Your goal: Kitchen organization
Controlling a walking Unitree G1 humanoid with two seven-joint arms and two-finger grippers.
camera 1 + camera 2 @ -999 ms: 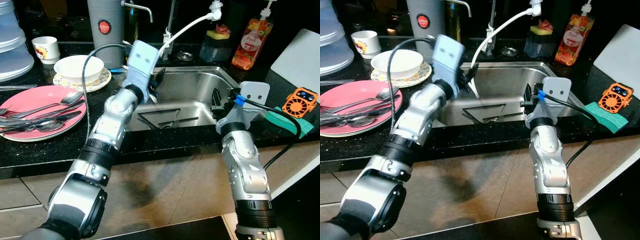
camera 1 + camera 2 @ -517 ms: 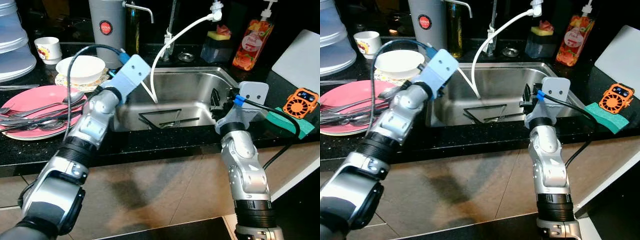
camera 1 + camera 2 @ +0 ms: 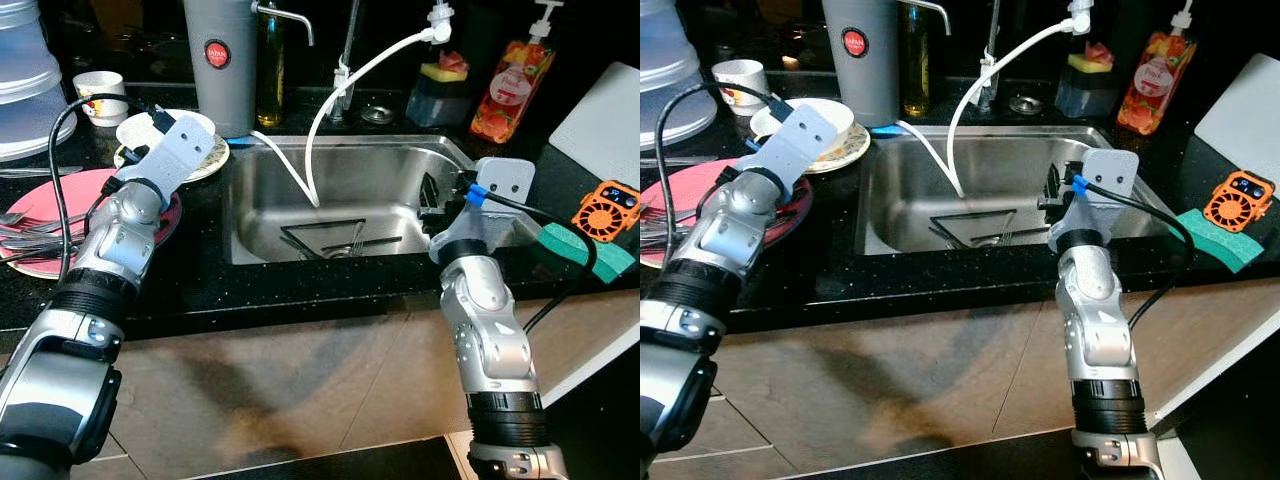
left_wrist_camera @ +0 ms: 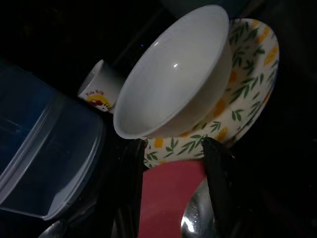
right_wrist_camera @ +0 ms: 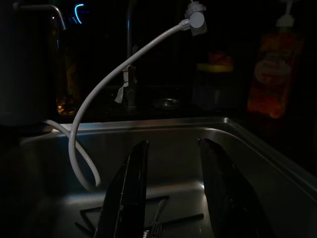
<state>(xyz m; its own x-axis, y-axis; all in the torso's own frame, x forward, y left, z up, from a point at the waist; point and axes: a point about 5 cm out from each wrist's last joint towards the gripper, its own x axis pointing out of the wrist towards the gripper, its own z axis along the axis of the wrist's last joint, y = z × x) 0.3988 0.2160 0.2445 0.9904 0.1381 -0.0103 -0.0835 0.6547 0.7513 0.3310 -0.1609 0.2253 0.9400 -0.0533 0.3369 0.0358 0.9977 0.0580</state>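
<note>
My left gripper [image 4: 172, 196] hovers open over the pink plate [image 3: 62, 190], which holds several spoons and forks [image 3: 30, 240]. Just beyond its fingertips [image 4: 130, 183] sits a white bowl [image 4: 173, 79] on a leaf-patterned plate [image 4: 250, 89]; nothing is between the fingers. My right gripper [image 5: 171, 193] is open at the right rim of the steel sink [image 3: 450, 155], pointing across the basin. A fork [image 3: 352, 240] lies on the sink bottom near the drain frame.
A white hose [image 3: 345, 95] curls from the tap into the sink. A small cup [image 3: 100, 85], clear plastic container [image 3: 25, 70] and grey canister [image 3: 225, 55] stand at the back left. Soap bottle [image 3: 510, 85], green sponge [image 3: 570, 245], orange gadget [image 3: 605, 208] and white board [image 3: 605, 105] are on the right.
My left arm has swung from above the sink's left side over to the pink plate beside the bowl. The right arm has stayed in place.
</note>
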